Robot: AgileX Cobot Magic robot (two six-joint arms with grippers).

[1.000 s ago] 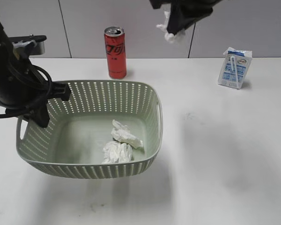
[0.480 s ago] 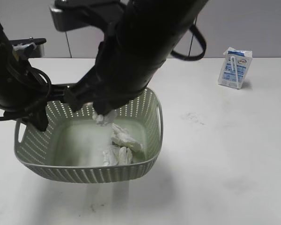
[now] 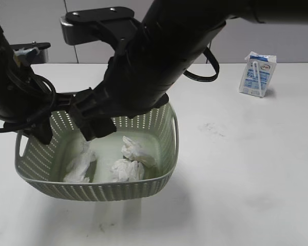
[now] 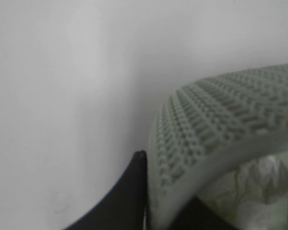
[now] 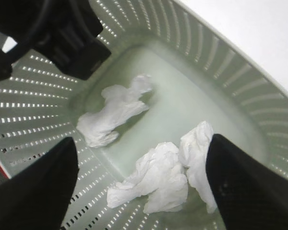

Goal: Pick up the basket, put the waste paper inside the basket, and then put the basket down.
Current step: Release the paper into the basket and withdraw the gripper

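Exterior view: I see the basket [image 3: 167, 134] on the white desk [image 3: 246, 169], its left end lifted by my left tool [image 3: 38, 125], which is clamped on the rim by the handle cutout. In the left wrist view the dark fingers [image 4: 122, 201] pinch the basket wall [image 4: 216, 124], one outside, one inside.

My right arm reaches across over the basket; the right tool [image 3: 95, 125] hangs just inside it. In the right wrist view its fingers [image 5: 36, 191] stand wide apart, nothing between them, basket floor [image 5: 182, 110] below.

Waste paper, all in the basket: one wad [image 3: 79, 164] by the left wall, under the right tool, one [image 3: 138, 149] near the middle and one [image 3: 127, 170] toward the front wall; the last two are touching. The right wrist view shows the same three: a lone wad [image 5: 115, 115] and the pair [image 5: 158, 177] together.

Drink carton [image 3: 257, 74], white and blue, sits well right of the basket, at the back of the desk; print too small to read.
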